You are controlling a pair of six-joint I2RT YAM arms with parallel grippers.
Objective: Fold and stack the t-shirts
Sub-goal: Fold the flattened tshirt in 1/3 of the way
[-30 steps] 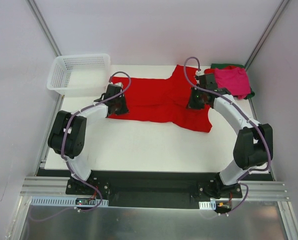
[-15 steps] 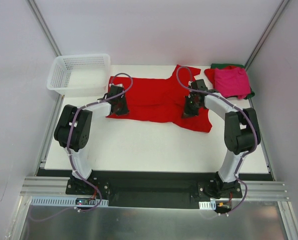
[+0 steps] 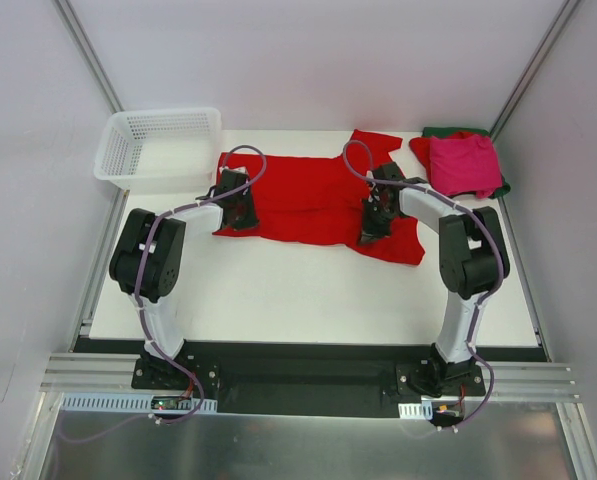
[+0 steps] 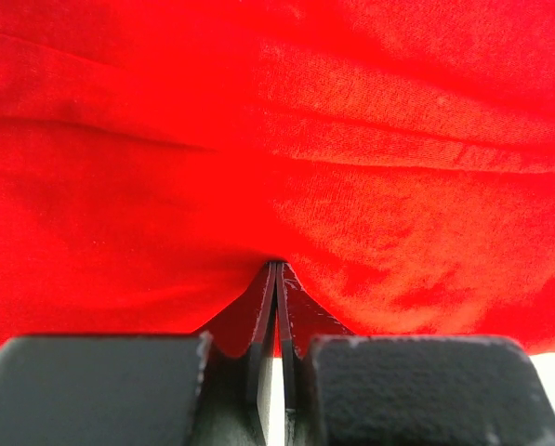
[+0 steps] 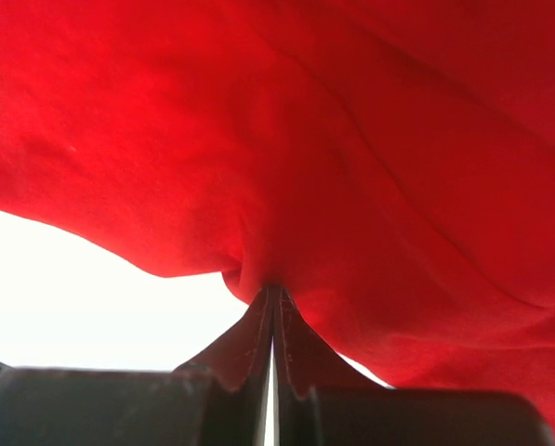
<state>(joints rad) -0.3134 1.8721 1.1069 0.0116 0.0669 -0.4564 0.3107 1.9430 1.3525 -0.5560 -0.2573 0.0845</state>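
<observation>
Fold in progress: we see 1 bright red t-shirt [image 3: 308, 195] spread flat across the far half of the white table [image 3: 278, 290], lying left to right, with 2 robot arms reaching over it from the near edge. The left gripper [image 3: 235, 212] sits at the shirt's left end. The right gripper [image 3: 371, 228] sits toward its right end, close to the front edge of the cloth.

Both wrist cameras give us much the same close-up. The left gripper's 2 fingers [image 4: 258, 325] are pressed together with red cloth under their tips but none pinched. The right gripper's 2 fingers [image 5: 254, 334] are closed the same way over the front edge of the same shirt, with white tabletop showing beneath it.

At the far right corner we count 3 more shirts in 1 pile: a magenta-pink shirt [image 3: 465, 165] on top, a red shirt [image 3: 418, 147] showing as a sliver at its left, and a dark green shirt [image 3: 444, 131] peeking out behind. 1 white mesh basket [image 3: 158, 150] stands at the far left corner, just beside the spread shirt.
</observation>
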